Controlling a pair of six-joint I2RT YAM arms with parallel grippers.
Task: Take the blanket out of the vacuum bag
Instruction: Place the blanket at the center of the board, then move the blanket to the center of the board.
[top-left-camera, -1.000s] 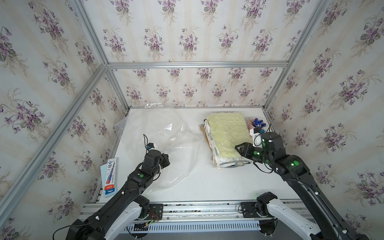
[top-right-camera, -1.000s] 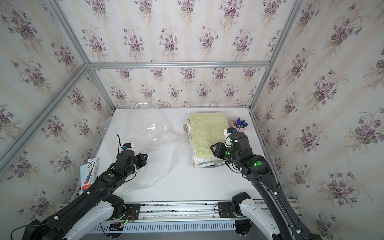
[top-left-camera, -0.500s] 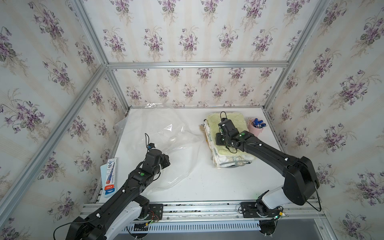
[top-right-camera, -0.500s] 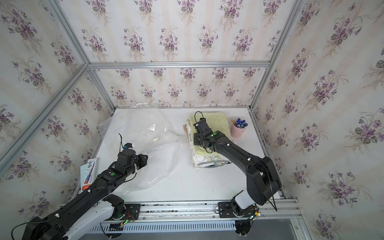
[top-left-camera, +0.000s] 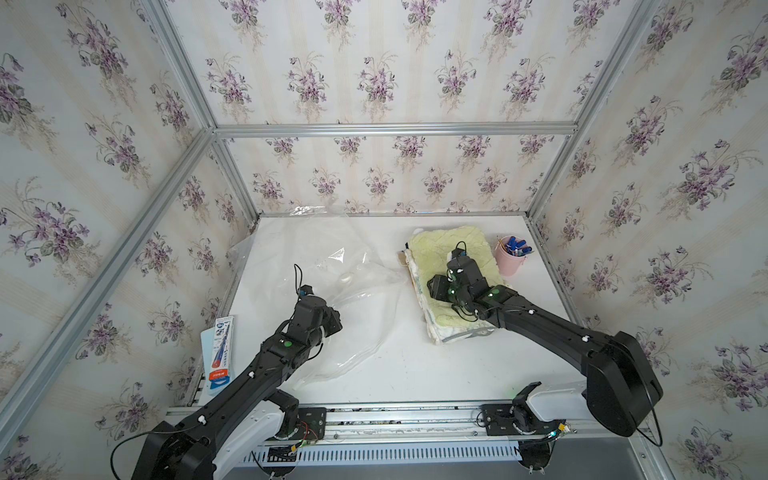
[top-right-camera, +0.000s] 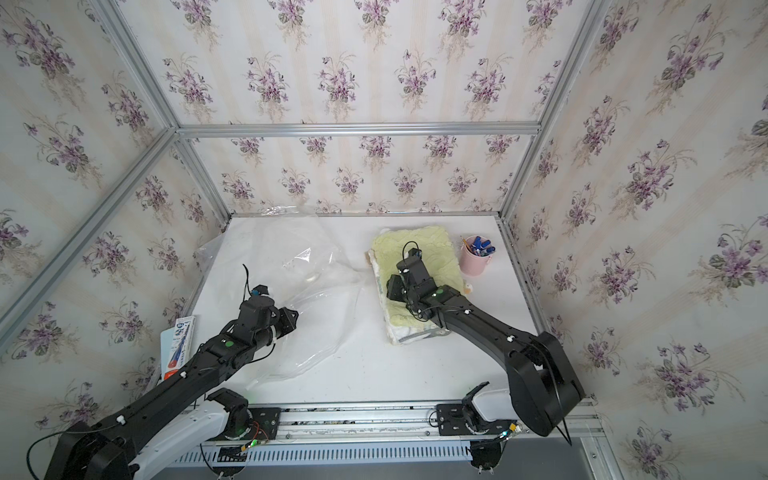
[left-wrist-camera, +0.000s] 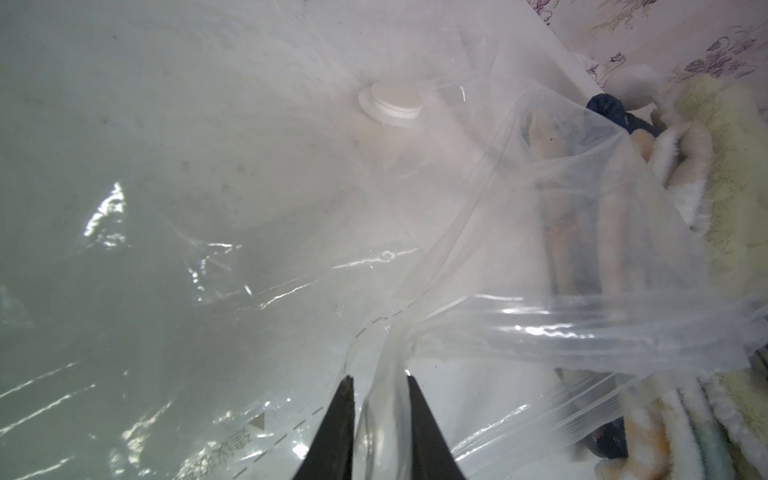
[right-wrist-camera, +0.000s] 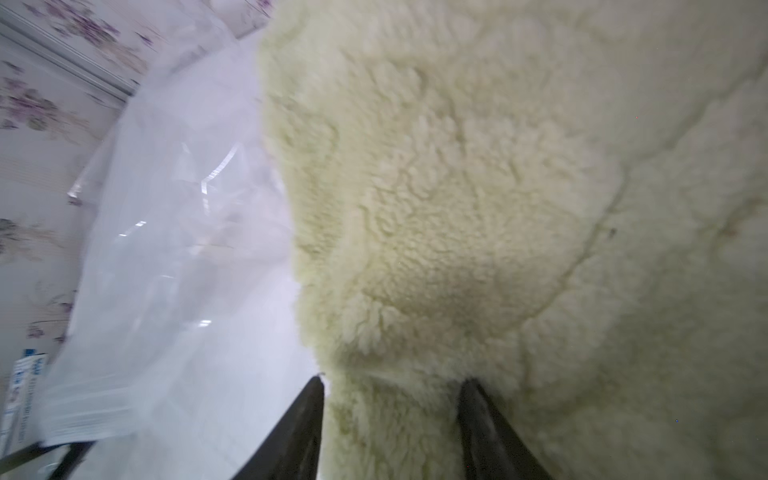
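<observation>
Blanket (top-left-camera: 432, 253) lies out of the vacuum bag (top-left-camera: 357, 299), long way near-to-far by the tabletop's (top-left-camera: 415, 374) right edge, right under the half-open, empty right end effector (right-wrist-camera: 395, 380). Left end effector (left-wrist-camera: 379, 378) pinches the bag.

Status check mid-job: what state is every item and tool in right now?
vacuum bag: empty, crumpled, lying flat.
blanket: folded, outside the vacuum bag.
left tool: shut on vacuum bag.
right tool: open, over blanket.
pink cup: upright, pens inside.
valve cap: seated on vacuum bag.
</observation>
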